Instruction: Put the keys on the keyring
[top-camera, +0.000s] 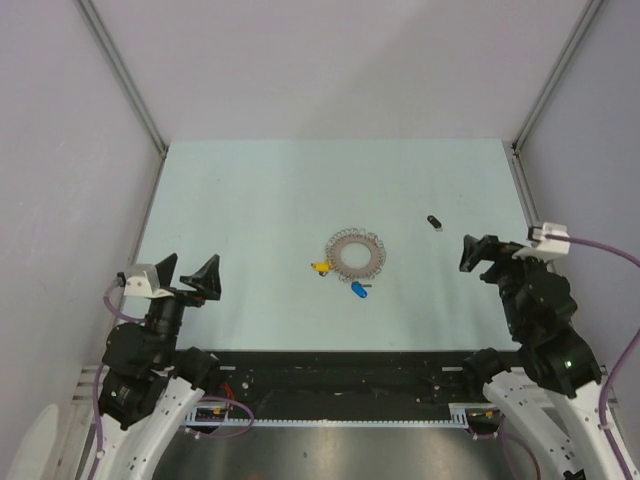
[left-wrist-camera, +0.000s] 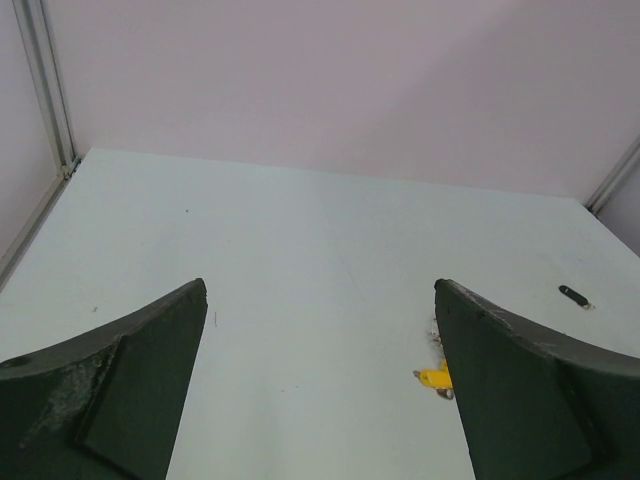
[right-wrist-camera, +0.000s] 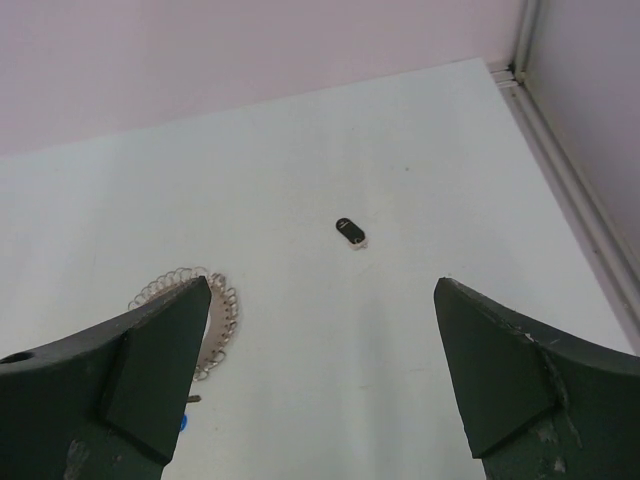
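The keyring (top-camera: 355, 253), a silvery ring of coiled wire loops, lies flat in the middle of the table. The yellow key (top-camera: 321, 267) touches its left rim and the blue key (top-camera: 359, 290) lies just below it. The black key (top-camera: 434, 222) lies apart, up and to the right. My left gripper (top-camera: 188, 275) is open and empty at the near left, well left of the keys. My right gripper (top-camera: 480, 255) is open and empty, right of the ring and below the black key. The left wrist view shows the yellow key (left-wrist-camera: 434, 378) by the right finger. The right wrist view shows the black key (right-wrist-camera: 350, 230) ahead and the keyring (right-wrist-camera: 218, 310) partly behind the left finger.
The pale table (top-camera: 260, 200) is closed in by grey walls, with metal rails along its left edge (top-camera: 150, 215) and right edge (top-camera: 522, 190). A dark strip (top-camera: 340, 385) runs along the near edge between the arm bases.
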